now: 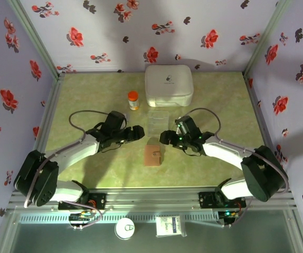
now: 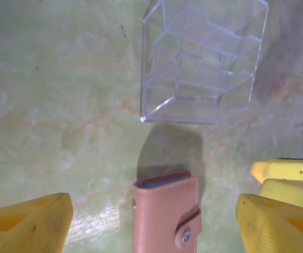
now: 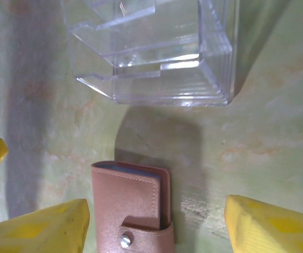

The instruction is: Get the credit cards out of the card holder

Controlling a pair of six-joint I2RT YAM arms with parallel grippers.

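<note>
The card holder (image 1: pixel 152 155) is a small brown wallet lying flat near the table's middle, snapped shut with a strap. The credit cards are hidden inside it; a thin blue-grey edge shows at its top. My left gripper (image 1: pixel 137 133) hangs just left of and above it, open. In the left wrist view the card holder (image 2: pixel 166 216) lies between the yellow fingers (image 2: pixel 27 224) of the left gripper (image 2: pixel 152 205), untouched. My right gripper (image 1: pixel 165 138) is open to its right. In the right wrist view the card holder (image 3: pixel 133 211) sits inside the right gripper (image 3: pixel 157 206), nearer the left finger (image 3: pixel 35 229).
A clear acrylic organizer (image 1: pixel 158 122) stands just beyond the holder, close to both grippers' tips. Behind it are a large white rounded case (image 1: pixel 168 84) and a small orange-capped bottle (image 1: pixel 133 100). Flowered walls enclose the green table (image 1: pixel 88 95) on three sides.
</note>
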